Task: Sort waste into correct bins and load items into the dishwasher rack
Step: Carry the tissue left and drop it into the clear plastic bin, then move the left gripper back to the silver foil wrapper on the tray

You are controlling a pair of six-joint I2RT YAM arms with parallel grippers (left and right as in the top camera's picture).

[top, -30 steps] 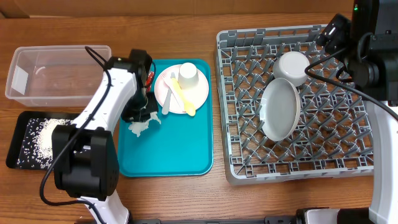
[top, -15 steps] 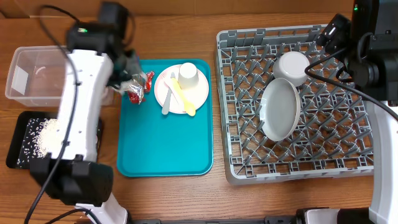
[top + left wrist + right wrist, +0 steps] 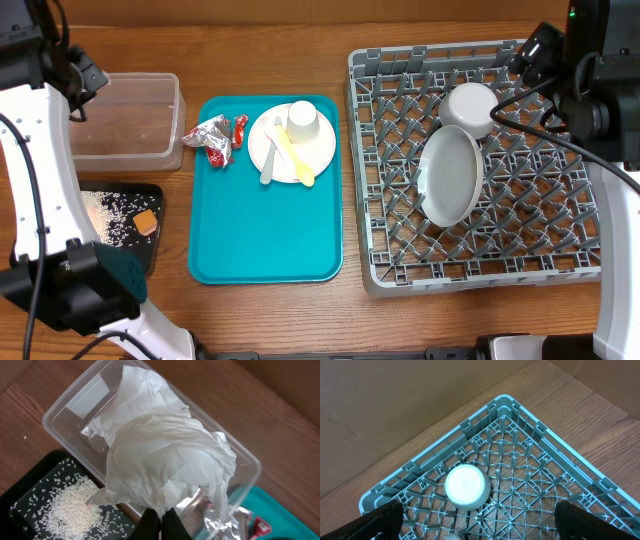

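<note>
My left gripper (image 3: pixel 161 522) is shut on a crumpled white napkin (image 3: pixel 165 455), which hangs over the clear tub (image 3: pixel 70 407). In the overhead view that gripper (image 3: pixel 82 82) sits at the tub's (image 3: pixel 130 120) left end. The black tray (image 3: pixel 125 250) holds rice (image 3: pixel 115 212) and an orange cube (image 3: pixel 147 224). Foil wrappers (image 3: pixel 215 135) lie on the teal tray (image 3: pixel 265 230) beside the pink plate (image 3: pixel 322 150) with the cup (image 3: pixel 303 118) and yellow spoon (image 3: pixel 297 160). My right gripper (image 3: pixel 480 527) is open and empty above the rack (image 3: pixel 540 445), near the overturned bowl (image 3: pixel 465 486).
The rack (image 3: pixel 520 250) on the right holds the bowl (image 3: pixel 470 108) and a white plate (image 3: pixel 450 175) leaning on its pegs. A white utensil (image 3: pixel 270 160) lies on the pink plate. My right arm (image 3: pixel 600 90) stands over the rack's far right corner.
My left arm has swung left off the teal tray, carrying the napkin to above the clear tub. The foil wrappers stay at the tray's left edge. The right arm has not moved.
</note>
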